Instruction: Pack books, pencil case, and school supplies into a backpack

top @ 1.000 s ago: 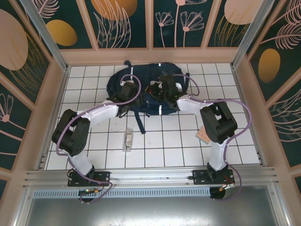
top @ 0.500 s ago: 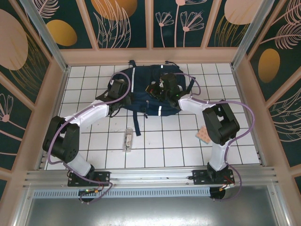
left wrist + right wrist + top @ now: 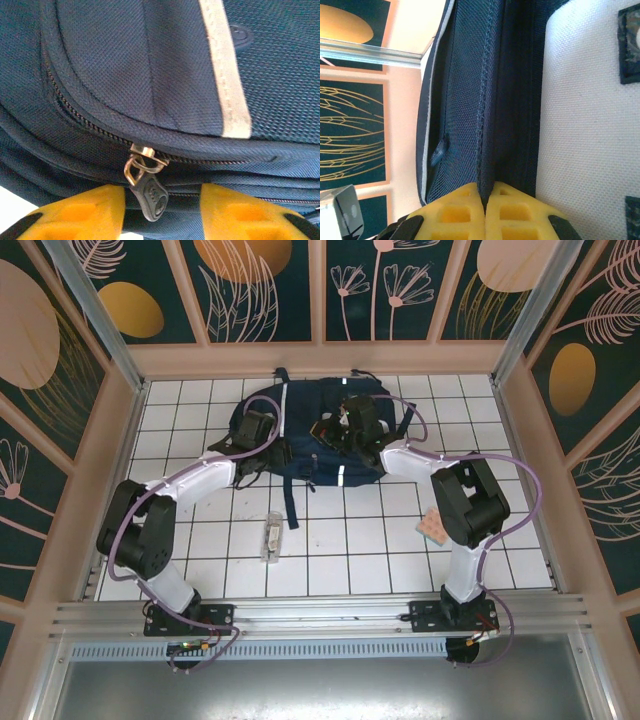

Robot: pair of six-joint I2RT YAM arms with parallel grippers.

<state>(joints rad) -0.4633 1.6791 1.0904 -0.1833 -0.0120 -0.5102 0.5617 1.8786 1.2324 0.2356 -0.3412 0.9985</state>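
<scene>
L arm (image 3: 150, 530) is folded at the elbow out by the left wall, its white forearm slanting up and right to the left side of the backpack (image 3: 305, 410). The L gripper (image 3: 161, 212) sits low against the bag's seam, yellow fingers (image 3: 90, 210) parted w/ a dark zip pull (image 3: 151, 197) hanging in the gap between them, not pinched as far as I can see. A white stripe (image 3: 227, 75) runs down the fabric just above. R arm (image 3: 465, 505) stands up from its base, bends at the elbow, then reaches up and left onto the middle of the bag. R gripper (image 3: 485, 210) is closed tight, both pads pressed together on a ridge of navy fabric. The backpack lies flat at the far end of the white tiled table (image 3: 350, 550), near the back wall. A clear box (image 3: 271, 537) lies on the tiles between the arms, well apart from the bag; a pinkish pad (image 3: 434, 526) sits beside the R arm. Dark wall panels (image 3: 260, 290) w/ gold discs and leaf drawings ring the table, and a metal rail (image 3: 320, 615) runs along the near edge.
</scene>
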